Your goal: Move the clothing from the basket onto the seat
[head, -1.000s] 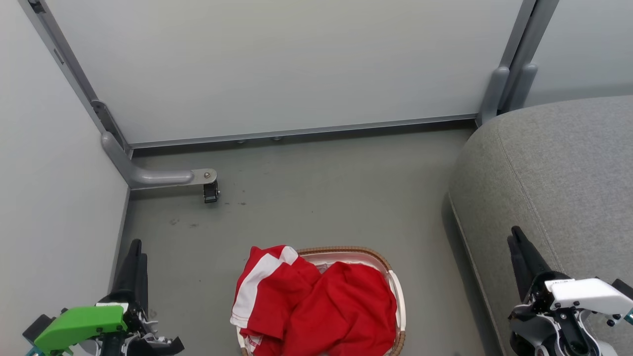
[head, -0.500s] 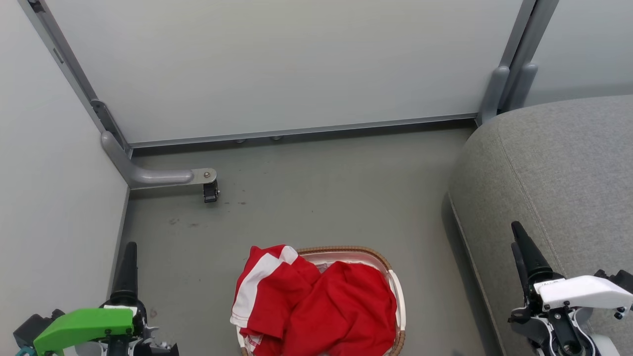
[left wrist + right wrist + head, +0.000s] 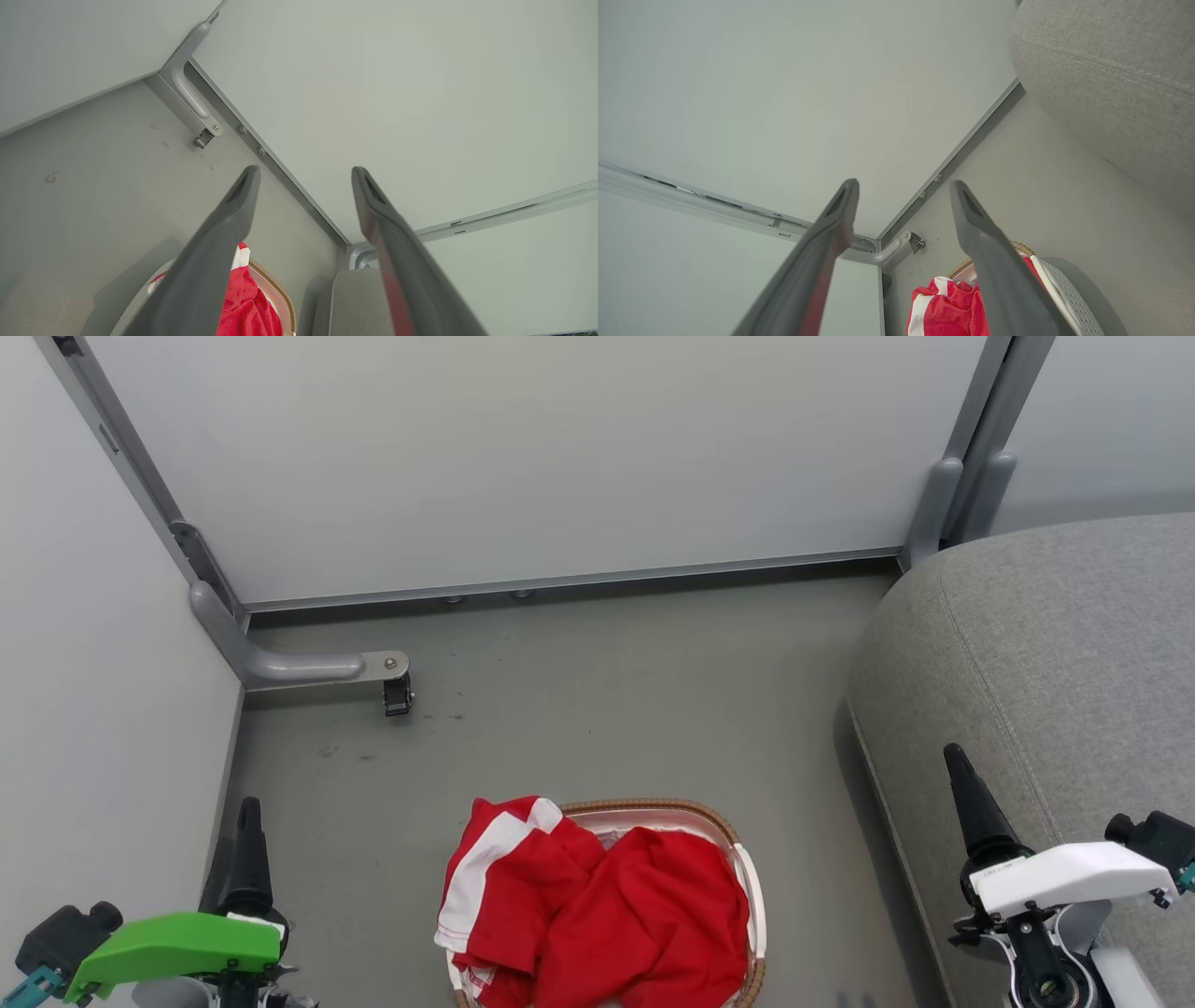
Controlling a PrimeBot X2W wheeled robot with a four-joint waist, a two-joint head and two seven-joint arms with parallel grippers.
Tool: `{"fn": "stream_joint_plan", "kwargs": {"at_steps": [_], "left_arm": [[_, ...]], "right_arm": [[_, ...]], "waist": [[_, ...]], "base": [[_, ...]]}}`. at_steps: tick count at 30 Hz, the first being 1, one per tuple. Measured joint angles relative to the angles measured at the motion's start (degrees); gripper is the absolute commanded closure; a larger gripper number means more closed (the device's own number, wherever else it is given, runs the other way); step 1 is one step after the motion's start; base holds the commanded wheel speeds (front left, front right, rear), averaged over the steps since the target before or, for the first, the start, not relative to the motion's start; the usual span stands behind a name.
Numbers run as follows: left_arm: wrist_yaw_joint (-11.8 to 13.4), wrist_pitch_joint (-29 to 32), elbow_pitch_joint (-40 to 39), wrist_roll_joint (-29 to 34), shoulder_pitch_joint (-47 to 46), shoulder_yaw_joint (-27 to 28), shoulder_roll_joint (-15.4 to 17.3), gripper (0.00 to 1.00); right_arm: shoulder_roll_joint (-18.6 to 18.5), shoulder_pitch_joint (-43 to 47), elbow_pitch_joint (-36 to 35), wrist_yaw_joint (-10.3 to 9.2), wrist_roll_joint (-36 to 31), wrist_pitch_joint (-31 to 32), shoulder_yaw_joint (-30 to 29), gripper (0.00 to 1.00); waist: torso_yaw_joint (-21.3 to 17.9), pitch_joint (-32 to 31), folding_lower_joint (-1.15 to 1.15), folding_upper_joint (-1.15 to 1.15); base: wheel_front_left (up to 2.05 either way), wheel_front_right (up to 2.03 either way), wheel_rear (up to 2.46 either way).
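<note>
Bright red clothing (image 3: 597,910) with white panels fills the oval white basket (image 3: 752,896), brown-rimmed, on the floor at the bottom centre; one piece hangs over its left rim. The grey seat (image 3: 1055,644) rises at the right. My left gripper (image 3: 245,817) hovers at the lower left, well left of the basket; in the left wrist view its fingers (image 3: 233,219) stand apart, open and empty. My right gripper (image 3: 957,765) hangs over the seat's front edge, right of the basket, open (image 3: 903,186) with nothing between. The clothing (image 3: 948,308) and basket (image 3: 1064,294) also appear low in the right wrist view.
Pale partition panels (image 3: 523,457) close the far side and the left. A grey foot with a small castor (image 3: 397,695) juts onto the floor at the left. Bare grey floor (image 3: 616,709) lies between the basket and the far panel.
Both grippers have turned on their wrists, so each now appears edge-on as a single dark spike. The right gripper has stayed nearly in place. The clothing and basket are as before.
</note>
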Motion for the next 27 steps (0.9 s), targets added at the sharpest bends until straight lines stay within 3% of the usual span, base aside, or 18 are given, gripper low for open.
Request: {"fn": "stream_joint_plan", "kwargs": {"at_steps": [11, 27], "left_arm": [[1.76, -2.27, 0.15, 12.22, 0.08, -1.69, 1.07, 0.0], [3.01, -5.22, 0.23, 24.57, 1.02, -5.45, 3.44, 0.0]], "right_arm": [[-1.59, -0.46, 0.71, 0.0, -10.24, -2.26, 2.41, 0.0], [-2.19, -0.94, 2.04, 0.0, -23.58, -5.24, 4.57, 0.0]], "waist": [[0.04, 0.0, 0.0, 0.0], [-0.16, -0.01, 0.0, 0.0]], "base": [[0.0, 0.0, 0.0], [0.0, 0.0, 0.0]]}}
